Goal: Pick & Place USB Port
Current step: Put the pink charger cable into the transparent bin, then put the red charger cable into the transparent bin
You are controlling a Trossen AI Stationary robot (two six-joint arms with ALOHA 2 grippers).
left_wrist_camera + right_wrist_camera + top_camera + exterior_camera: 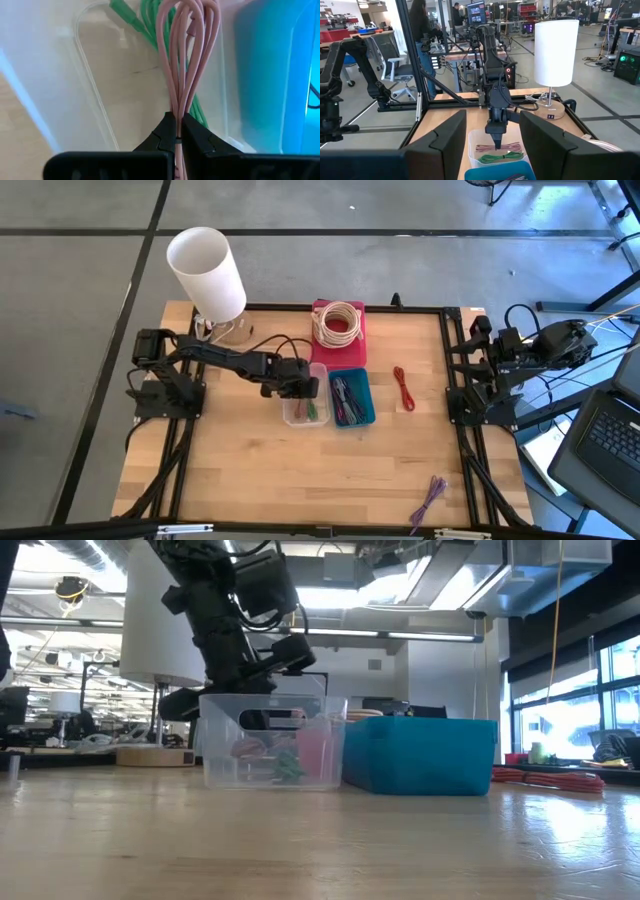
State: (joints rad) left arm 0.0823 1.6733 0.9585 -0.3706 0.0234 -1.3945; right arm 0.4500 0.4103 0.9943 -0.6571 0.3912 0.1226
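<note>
A: Where is the left hand (177,131)?

B: Over the clear bin (296,413) at the middle of the tabletop (260,480), fingers pinched tight on a looped pink cable (187,55). The cable hangs into the bin, above a green cable (145,20).

A: And the right hand (492,145)?

B: Parked at the tabletop's right edge, fingers spread apart, holding nothing. A blue bin (352,398) sits just beside the clear one.

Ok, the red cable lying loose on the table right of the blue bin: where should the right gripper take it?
Grip the red cable at its middle, coming straight down from above. It lies flat on the wood as a narrow bundle running away from the front edge, clear of the blue bin, so set the open right gripper with its fingers across the bundle's width.
</note>
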